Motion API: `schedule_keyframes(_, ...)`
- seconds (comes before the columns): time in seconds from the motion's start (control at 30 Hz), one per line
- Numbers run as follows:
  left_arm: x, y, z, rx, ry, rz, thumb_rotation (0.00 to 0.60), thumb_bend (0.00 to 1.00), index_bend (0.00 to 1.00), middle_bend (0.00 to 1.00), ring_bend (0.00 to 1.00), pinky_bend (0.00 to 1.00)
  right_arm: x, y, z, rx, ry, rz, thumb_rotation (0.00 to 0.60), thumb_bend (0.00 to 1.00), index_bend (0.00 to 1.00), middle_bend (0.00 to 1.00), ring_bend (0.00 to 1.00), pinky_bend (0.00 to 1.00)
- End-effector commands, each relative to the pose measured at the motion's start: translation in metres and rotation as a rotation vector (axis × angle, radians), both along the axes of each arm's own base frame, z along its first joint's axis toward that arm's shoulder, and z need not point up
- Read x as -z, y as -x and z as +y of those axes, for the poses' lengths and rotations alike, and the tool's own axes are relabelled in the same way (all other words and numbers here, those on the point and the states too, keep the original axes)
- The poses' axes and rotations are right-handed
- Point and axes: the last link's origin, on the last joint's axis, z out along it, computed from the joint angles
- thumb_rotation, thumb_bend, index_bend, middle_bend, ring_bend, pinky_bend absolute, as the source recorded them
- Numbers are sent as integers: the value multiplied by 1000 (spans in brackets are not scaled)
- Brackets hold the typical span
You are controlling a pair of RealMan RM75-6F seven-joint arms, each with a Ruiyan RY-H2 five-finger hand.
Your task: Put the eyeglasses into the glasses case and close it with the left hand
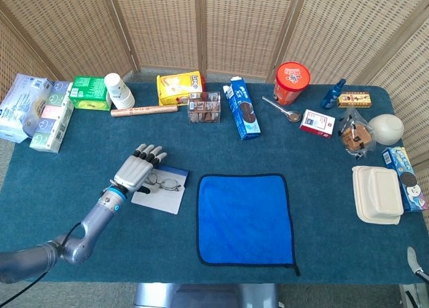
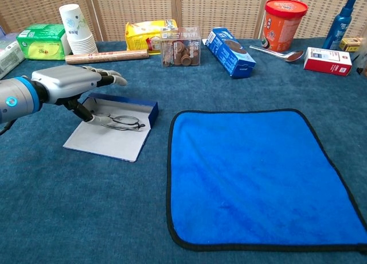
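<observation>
The glasses case [image 1: 159, 199] lies open on the blue tablecloth left of centre, with its pale lid [image 2: 106, 142] flat toward me and its blue tray wall [image 2: 150, 112] at the back. Thin-framed eyeglasses [image 1: 169, 183] [image 2: 123, 122] lie inside it. My left hand [image 1: 137, 167] [image 2: 67, 83] hovers over the case's left end. Its fingers are stretched out, and the thumb points down beside the glasses' left tip. I cannot tell if the thumb touches them. Only a grey sliver of my right hand [image 1: 414, 260] shows, at the bottom right corner of the head view.
A bright blue cloth [image 1: 244, 217] [image 2: 258, 178] lies just right of the case. Along the far edge stand paper cups [image 2: 77, 30], a rolled stick [image 2: 106, 56], snack boxes [image 2: 232, 50] and a red tub [image 2: 282, 23]. A white clamshell box [image 1: 379, 193] sits at the right.
</observation>
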Motion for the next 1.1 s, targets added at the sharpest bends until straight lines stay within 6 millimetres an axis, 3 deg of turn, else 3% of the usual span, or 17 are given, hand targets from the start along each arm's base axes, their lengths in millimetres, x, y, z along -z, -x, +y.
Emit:
schedule_keyframes(0.03, 3, -3, 4, 0, -3, 1, 384, 273, 0, 0, 0, 0, 0, 0, 0, 0, 1, 0, 454, 344, 105, 125, 0, 88)
schedule_keyframes(0.7, 5, -20, 27, 15, -34, 24, 387, 273, 0, 0, 0, 0, -2, 2, 5, 9, 12, -8, 452, 343, 102, 125, 0, 88)
schedule_keyframes(1.1, 1, -15, 21, 6, 3, 45, 387, 273, 0, 0, 0, 0, -2, 0, 4, 2, 10, -7, 454, 343, 102, 125, 0, 88)
